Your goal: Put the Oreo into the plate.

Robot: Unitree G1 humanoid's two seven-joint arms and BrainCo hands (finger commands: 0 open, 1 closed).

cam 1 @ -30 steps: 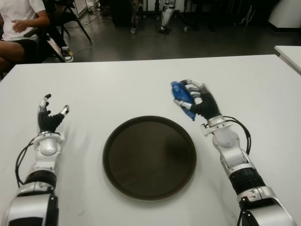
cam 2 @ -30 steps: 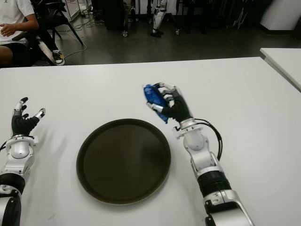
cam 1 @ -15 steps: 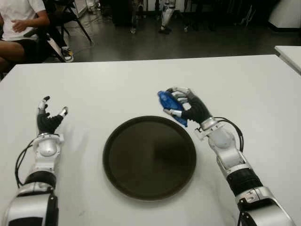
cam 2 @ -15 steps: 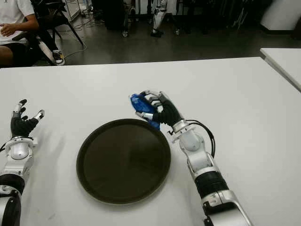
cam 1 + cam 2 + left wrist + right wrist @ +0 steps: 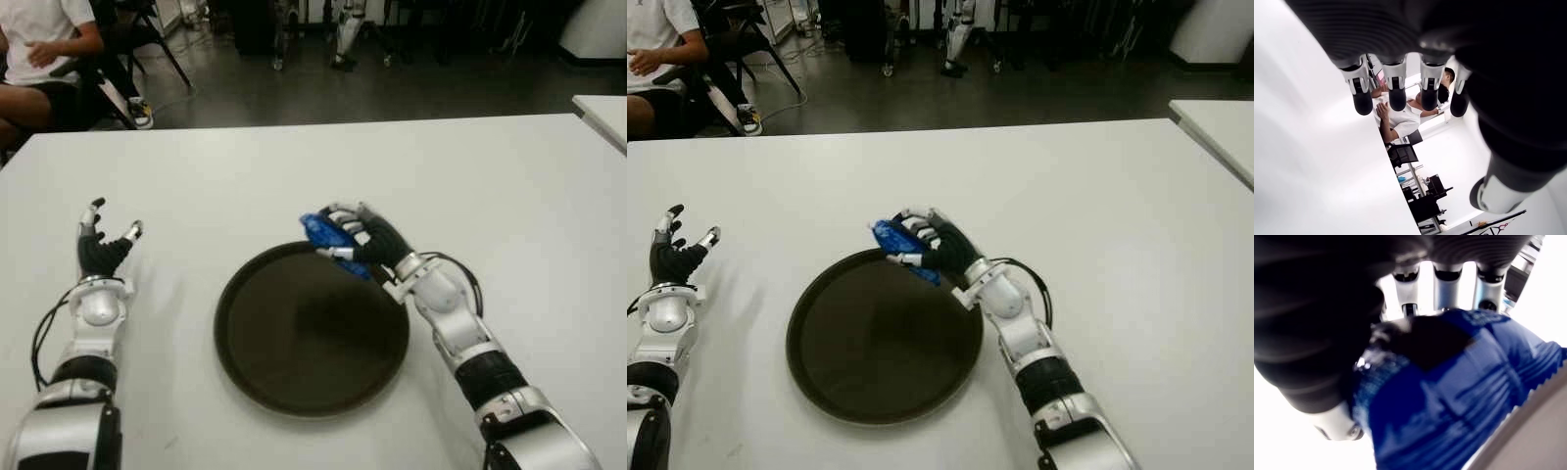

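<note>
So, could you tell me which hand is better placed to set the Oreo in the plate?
The right hand: it grips the Oreo pack over the plate's far rim. The left hand shows open, left of the plate.

The left hand (image 5: 1415, 93), fingers spread and holding nothing, shows above the white table (image 5: 1312, 166), a seated person (image 5: 1400, 115) beyond.

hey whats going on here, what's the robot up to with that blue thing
The robot's right hand is gripping a blue Oreo packet and holding it over the far rim of a dark round plate on the white table. The packet is not yet set down. The left hand shows off to the plate's left, fingers open and holding nothing. A person sits beyond the table's far left corner.
</note>
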